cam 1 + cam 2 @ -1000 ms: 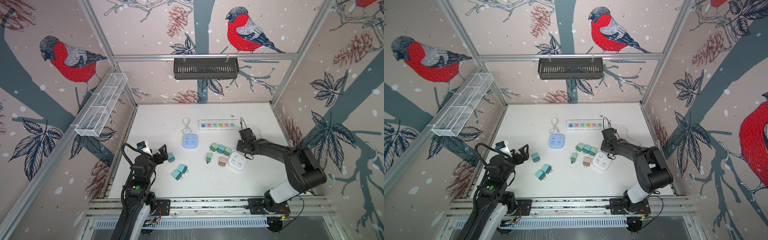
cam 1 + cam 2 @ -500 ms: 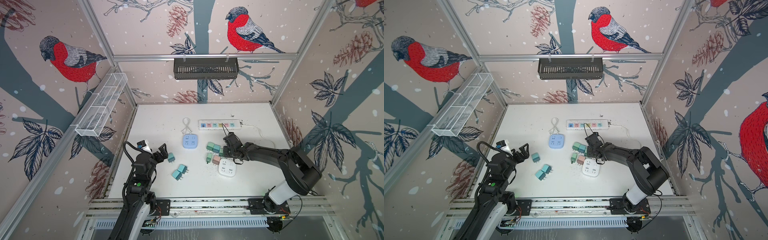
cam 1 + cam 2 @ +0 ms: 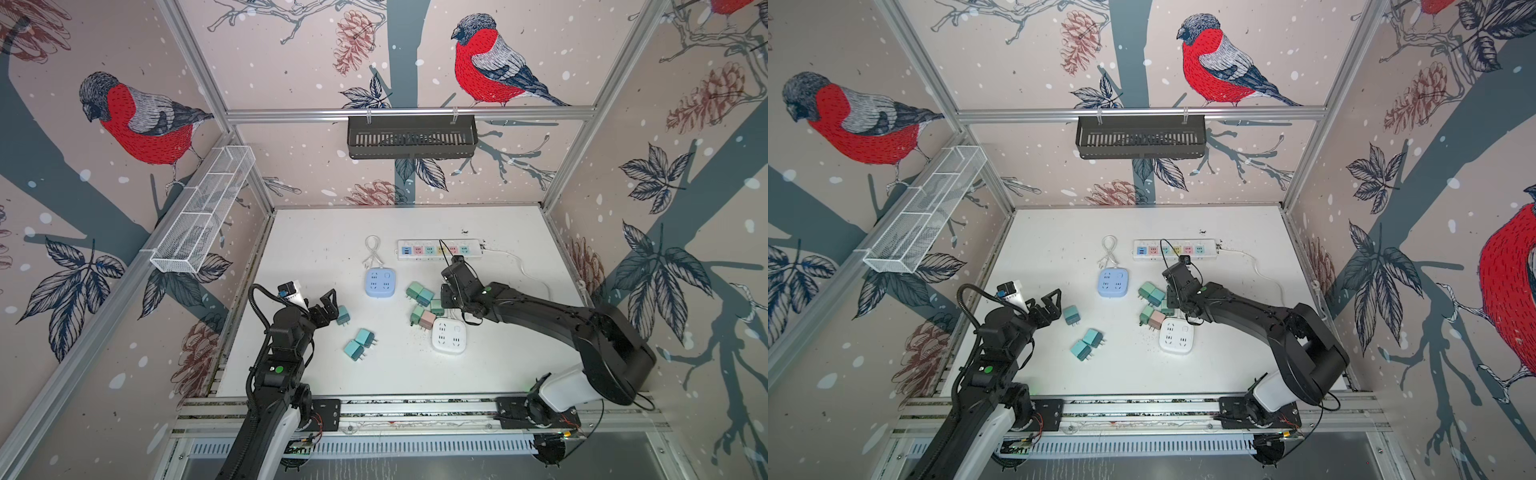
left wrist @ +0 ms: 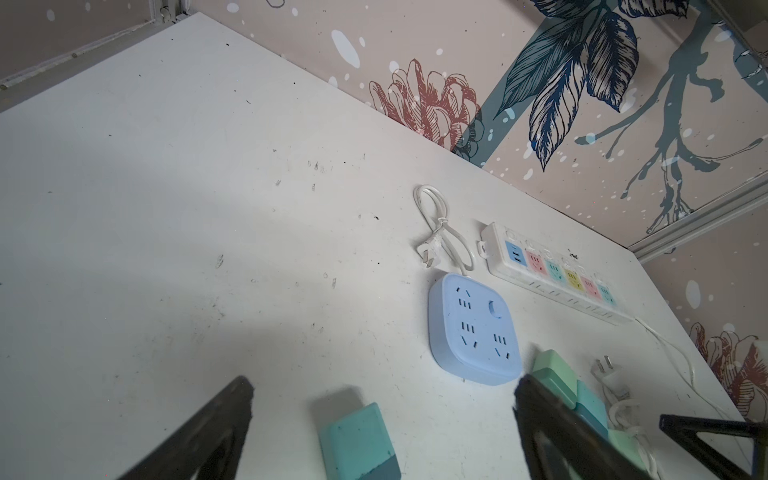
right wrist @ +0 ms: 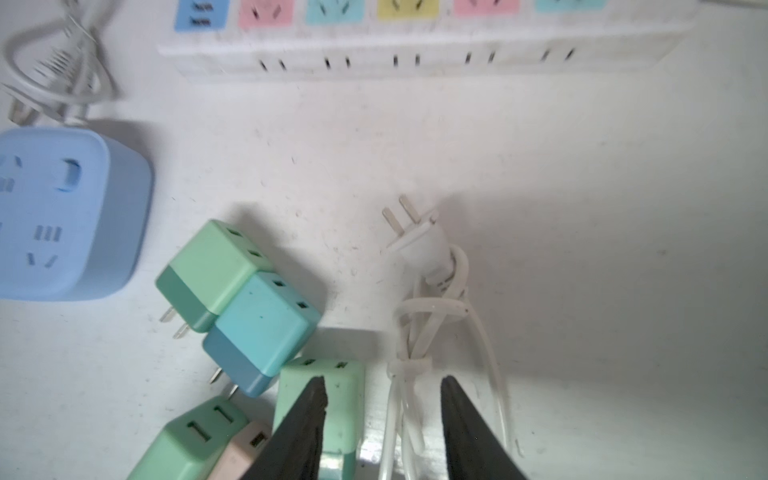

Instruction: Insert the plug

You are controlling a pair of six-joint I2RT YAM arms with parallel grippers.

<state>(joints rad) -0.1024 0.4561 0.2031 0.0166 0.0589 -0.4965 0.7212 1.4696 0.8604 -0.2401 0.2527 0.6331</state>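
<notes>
The white plug (image 5: 419, 237) lies flat on the table, prongs toward the white power strip (image 5: 415, 41), (image 3: 438, 249). Its tied cord bundle (image 5: 409, 365) runs back to the white cube socket (image 3: 449, 336). My right gripper (image 5: 384, 399), (image 3: 448, 303) is open, its jaws standing either side of the cord bundle and not pinching it. One finger overlaps a mint adapter (image 5: 320, 399). My left gripper (image 4: 382, 386), (image 3: 330, 307) is wide open at the table's left, with a teal adapter (image 4: 359, 440) lying loose between its fingers.
Several green, blue and pink adapters (image 5: 262, 328) crowd against the cord. A blue cube socket (image 3: 380, 282) with its coiled cable (image 3: 372, 251) lies left of the strip. Two teal adapters (image 3: 359, 343) lie near the front. A black basket (image 3: 411, 137) and a wire rack (image 3: 203, 208) hang on the walls.
My right gripper moved left, dragging the cord and the white cube socket up against the adapters, then opened its jaws off the cord. The left arm has not moved.
</notes>
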